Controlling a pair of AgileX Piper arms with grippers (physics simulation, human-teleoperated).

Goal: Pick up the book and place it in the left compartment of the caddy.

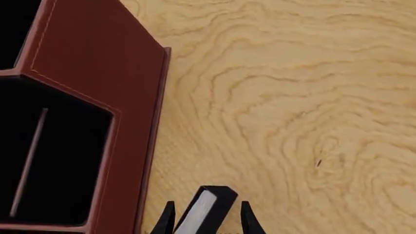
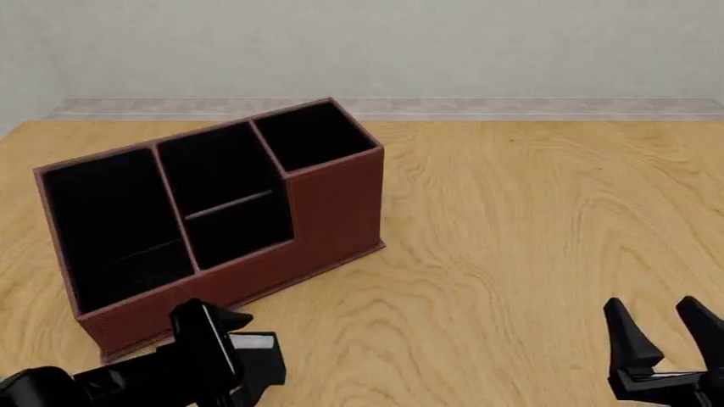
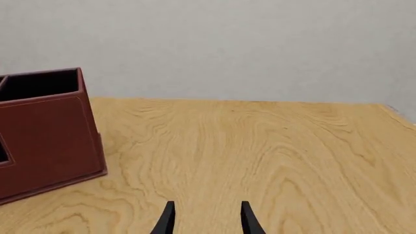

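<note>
Just in front of the caddy (image 2: 328, 212), the left gripper (image 1: 204, 220) is open around the half-hidden book (image 1: 206, 208), while the right gripper (image 2: 667, 326), partly cropped, gapes holding nothing.

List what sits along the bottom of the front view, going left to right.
left gripper open around the book → bare table → right gripper, open and holding nothing.

reddish-brown leather-like caddy (image 2: 334, 199), black interior | small black-covered book (image 1: 206, 210), white page edges | light swirl-grained wooden tabletop (image 2: 543, 220) | black claws
</note>
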